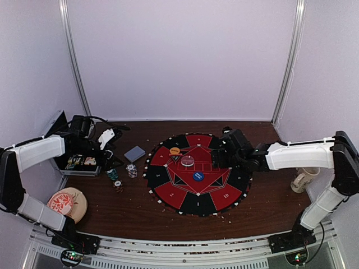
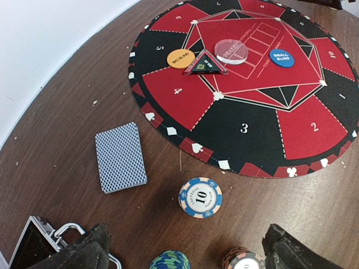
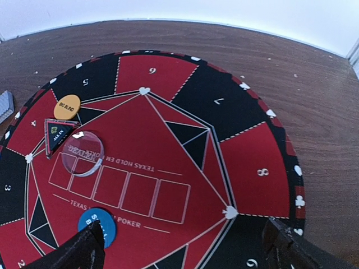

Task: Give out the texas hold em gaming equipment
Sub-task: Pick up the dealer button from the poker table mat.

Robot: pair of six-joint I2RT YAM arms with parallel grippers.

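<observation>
While both my claws hang wide open and empty, the left gripper (image 2: 188,251) hovers over the chip stack (image 2: 200,196), beside the teal stack (image 2: 170,260) and reddish stack (image 2: 242,260), with the card deck (image 2: 120,157) nearby. The right gripper (image 3: 185,249) hovers over the mat (image 3: 247,112), where the orange button (image 3: 67,106), clear disc (image 3: 82,152) and blue button (image 3: 97,223) sit. My worry is that the stacks stand close, so a wide descent could topple neighbours.
</observation>
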